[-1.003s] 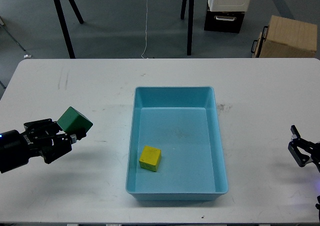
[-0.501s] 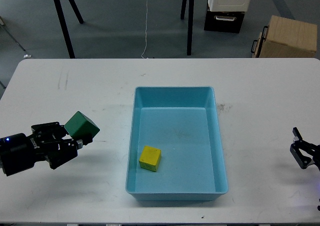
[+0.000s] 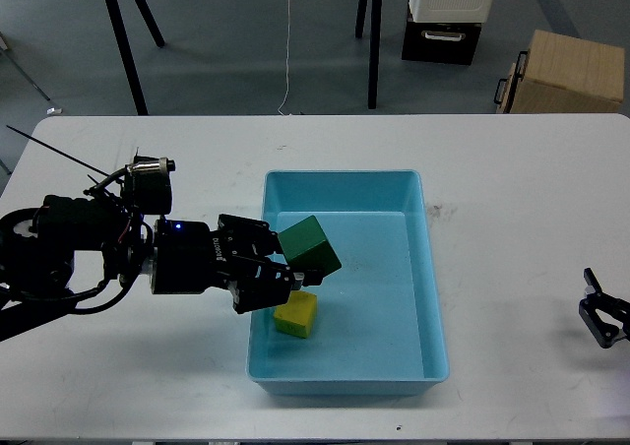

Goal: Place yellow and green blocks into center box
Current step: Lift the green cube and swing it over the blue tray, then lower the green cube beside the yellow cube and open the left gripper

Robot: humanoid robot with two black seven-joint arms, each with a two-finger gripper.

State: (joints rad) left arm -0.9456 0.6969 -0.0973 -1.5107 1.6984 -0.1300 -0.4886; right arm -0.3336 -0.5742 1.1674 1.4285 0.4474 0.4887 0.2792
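Clutter beyond white table: black stand legs, black-and-white case, wooden cabinet, all on the floor. Left gripper reaches over blue box left wall, jaws clamped on green block, tilted, held above box interior. Yellow block on box floor, just below green block, its top-left part hidden by the gripper. Right gripper at right edge, partly cut off, well apart from box, holds nothing visible; jaw gap can't be made out.
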